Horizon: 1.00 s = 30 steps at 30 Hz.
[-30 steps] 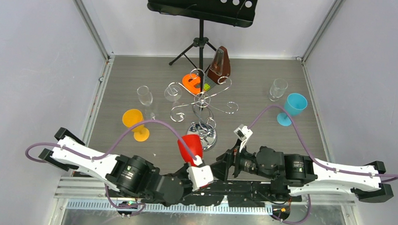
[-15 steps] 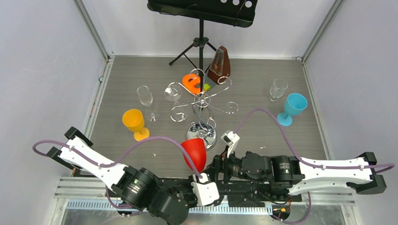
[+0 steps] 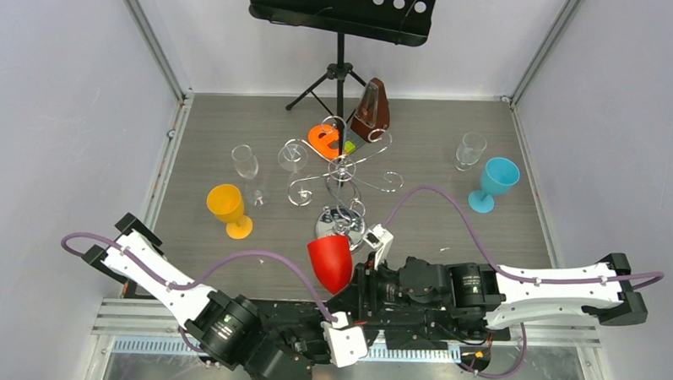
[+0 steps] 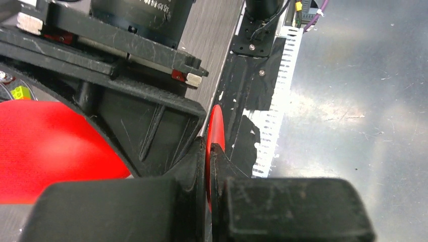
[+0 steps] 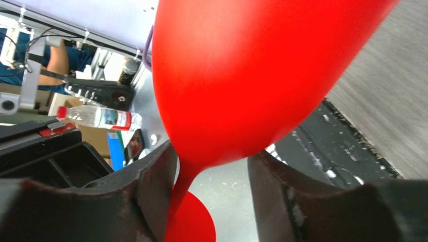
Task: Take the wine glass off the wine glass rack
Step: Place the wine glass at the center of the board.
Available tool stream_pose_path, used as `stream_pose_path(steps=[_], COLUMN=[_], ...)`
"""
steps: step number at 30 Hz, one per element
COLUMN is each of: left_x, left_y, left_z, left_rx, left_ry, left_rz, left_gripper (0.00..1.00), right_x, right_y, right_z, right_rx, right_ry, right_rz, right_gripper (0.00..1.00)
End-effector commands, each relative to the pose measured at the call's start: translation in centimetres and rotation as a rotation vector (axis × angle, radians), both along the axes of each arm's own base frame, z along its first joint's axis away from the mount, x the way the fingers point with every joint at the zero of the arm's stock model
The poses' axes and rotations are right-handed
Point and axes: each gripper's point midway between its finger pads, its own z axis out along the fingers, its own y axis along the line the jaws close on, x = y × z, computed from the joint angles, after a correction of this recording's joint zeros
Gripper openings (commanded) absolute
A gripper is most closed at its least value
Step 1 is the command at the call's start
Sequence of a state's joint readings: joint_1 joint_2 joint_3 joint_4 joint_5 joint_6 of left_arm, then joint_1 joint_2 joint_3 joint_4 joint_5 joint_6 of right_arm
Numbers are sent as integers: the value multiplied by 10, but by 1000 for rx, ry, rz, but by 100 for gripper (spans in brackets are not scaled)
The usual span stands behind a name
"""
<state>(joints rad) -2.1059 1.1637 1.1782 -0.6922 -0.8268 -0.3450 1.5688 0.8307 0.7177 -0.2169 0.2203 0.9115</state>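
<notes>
The red glass point(image 3: 331, 259) is being held clear of the rack point(image 3: 342, 169). It is tilted in the air just in front of the rack's round base, over the near edge of the surface point(image 3: 433, 236), with its mouth turned toward the rack. Its foot point(image 4: 216, 128) is being pinched edge-on by the left end effector point(image 4: 208, 161), which is clenched on that thin disc. The stem point(image 5: 177, 196) and the bottom of the bowl point(image 5: 242, 75) are being straddled by the right end effector point(image 5: 212, 166). Its fingers are standing on either side, close to the bowl, but whether they are pressing on it cannot be told.

The glass is being judged light and stiff, probably opaque plastic, with a smooth, glossy wall that is likely to slide in a grip on the curved bowl. A pinch on the foot's rim alone is being judged weak, since the bowl's weight is hanging far out from it. The stem just under the bowl is being judged the better place to take hold, as the flare above would be stopping any slip.

Around the rack's arms an orange object point(image 3: 324, 139) and a clear glass point(image 3: 292, 157) are being seen; whether they are hanging cannot be told. A yellow glass point(image 3: 228, 207) and a blue glass point(image 3: 496, 183) are standing well apart on the surface, and a music stand point(image 3: 343, 13) is standing behind.
</notes>
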Motion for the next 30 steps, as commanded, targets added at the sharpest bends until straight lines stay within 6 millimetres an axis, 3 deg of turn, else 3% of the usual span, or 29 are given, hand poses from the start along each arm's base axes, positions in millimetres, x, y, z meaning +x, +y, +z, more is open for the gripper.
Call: stream_pose_path(steps=[1,5,10,11,14,17,19,24,30], left_x=[3,2,-1,-1,-3,-4,-3,0,11], left_y=[-9,-9,-9,-9,-8,-8,-6,-4,-2], left_z=[32,30,27,26,24,22,20,10,-4], left_rx=[-117,-113,-126,-132,-148,-164,-170,-197,-225], left_ry=[-27,-30,-6,1,25,44,53,114,182], left_rz=[49,45,35,34,24,12,11,-5,3], left_gripper=[0,0,0,5,20,43,52,60,67], right_x=[-12,-12,-12,-12,-12,-12,-10,-3,16], right_y=[11,10,7,7,5,3,1,-6,-21], right_z=[32,34,34,33,33,31,30,20,-10], right_rx=[98,108,119,118,121,117,114,61,-131], right_ry=[30,31,32,32,25,-10,-36,-127,-314], right_rz=[51,51,48,48,51,62,66,68,63], right_gripper=[51,28,8,6,6,6,6,6,6])
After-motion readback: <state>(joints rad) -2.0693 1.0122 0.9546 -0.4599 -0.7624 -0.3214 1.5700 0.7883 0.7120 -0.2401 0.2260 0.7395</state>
